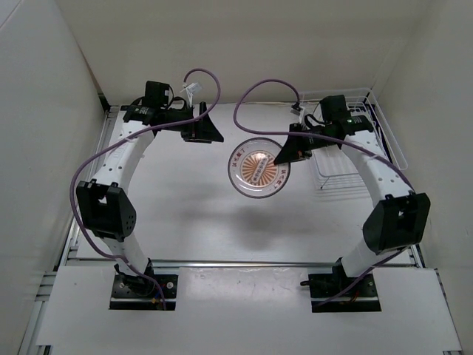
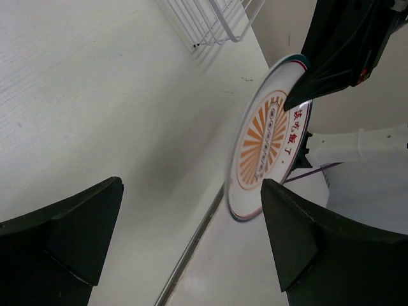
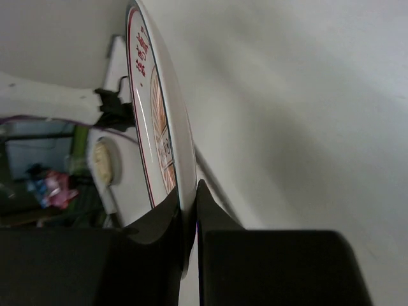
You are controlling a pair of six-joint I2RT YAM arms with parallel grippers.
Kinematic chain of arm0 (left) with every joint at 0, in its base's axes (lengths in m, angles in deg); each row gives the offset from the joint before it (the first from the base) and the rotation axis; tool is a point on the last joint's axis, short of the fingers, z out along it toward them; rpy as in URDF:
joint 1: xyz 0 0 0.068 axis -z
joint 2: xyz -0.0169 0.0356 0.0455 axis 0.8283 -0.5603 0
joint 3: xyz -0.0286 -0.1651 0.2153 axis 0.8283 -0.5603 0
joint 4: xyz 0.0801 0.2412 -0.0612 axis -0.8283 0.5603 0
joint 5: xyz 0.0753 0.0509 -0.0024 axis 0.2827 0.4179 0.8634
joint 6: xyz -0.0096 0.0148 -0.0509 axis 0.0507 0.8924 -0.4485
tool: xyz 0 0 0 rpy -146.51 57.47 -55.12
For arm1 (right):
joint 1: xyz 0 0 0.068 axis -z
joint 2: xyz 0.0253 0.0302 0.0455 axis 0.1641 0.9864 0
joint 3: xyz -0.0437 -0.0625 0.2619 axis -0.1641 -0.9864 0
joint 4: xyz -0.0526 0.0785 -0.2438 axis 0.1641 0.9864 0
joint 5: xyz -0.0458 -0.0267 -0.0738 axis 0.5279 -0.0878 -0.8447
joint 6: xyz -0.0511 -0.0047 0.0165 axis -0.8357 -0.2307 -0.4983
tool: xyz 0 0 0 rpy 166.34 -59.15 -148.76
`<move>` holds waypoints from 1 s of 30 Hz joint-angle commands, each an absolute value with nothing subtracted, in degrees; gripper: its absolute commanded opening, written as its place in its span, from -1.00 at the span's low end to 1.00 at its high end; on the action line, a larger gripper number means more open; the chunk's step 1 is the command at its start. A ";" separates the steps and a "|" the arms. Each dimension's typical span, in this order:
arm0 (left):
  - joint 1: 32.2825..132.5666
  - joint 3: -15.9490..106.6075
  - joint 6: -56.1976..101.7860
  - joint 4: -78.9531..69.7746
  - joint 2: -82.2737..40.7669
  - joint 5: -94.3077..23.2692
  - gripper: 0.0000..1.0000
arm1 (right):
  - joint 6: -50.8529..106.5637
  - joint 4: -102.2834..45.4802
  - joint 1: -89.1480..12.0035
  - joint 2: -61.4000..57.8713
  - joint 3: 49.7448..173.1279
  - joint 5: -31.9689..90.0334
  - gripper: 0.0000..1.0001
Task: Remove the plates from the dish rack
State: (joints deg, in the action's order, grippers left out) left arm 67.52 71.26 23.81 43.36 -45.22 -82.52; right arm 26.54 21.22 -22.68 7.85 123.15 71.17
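The white plate (image 1: 255, 170) with the orange sunburst face up hangs above the middle of the table. My right gripper (image 1: 284, 154) is shut on its right rim; in the right wrist view the fingers pinch the plate's edge (image 3: 167, 127) at the gripper (image 3: 191, 207). My left gripper (image 1: 205, 133) is open and empty, a short way left of the plate. In the left wrist view (image 2: 191, 236) the plate (image 2: 268, 150) shows ahead between the fingers. The white wire dish rack (image 1: 336, 177) stands at the back right, partly behind the right arm. The cream-tan plate is not visible.
White walls close in the table on the left, back and right. The rack's corner (image 2: 213, 22) shows far off in the left wrist view. A metal rail (image 1: 244, 262) runs across the near table edge in front of the arm bases.
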 commanded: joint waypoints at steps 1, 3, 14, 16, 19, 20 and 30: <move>66.74 72.30 23.91 42.60 -44.75 -86.23 1.00 | 27.28 17.94 -22.54 10.05 126.76 90.81 -1.00; 66.74 70.64 23.91 42.60 -44.75 -87.72 1.00 | 28.68 17.32 -22.54 12.77 128.17 92.40 -1.00; 66.74 68.70 23.91 42.60 -46.68 -91.51 0.75 | 31.76 13.37 -22.54 21.56 135.73 92.93 -1.00; 66.74 68.70 23.91 42.60 -46.69 -92.82 0.75 | 31.76 13.37 -22.54 22.44 136.52 92.93 -1.00; 66.74 69.22 23.91 42.60 -47.73 -94.40 0.75 | 32.29 12.75 -22.54 23.93 137.76 92.41 -1.00; 66.74 69.22 23.91 42.60 -47.74 -94.41 0.75 | 32.29 12.75 -22.54 24.72 138.45 92.41 -1.00; 69.37 69.75 23.91 42.60 -48.79 -95.02 0.05 | 33.43 11.09 -24.83 29.13 143.38 91.26 -1.00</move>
State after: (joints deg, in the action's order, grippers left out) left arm 68.94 68.88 23.26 42.92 -49.18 -92.60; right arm 32.72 13.66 -23.99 28.92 140.05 88.42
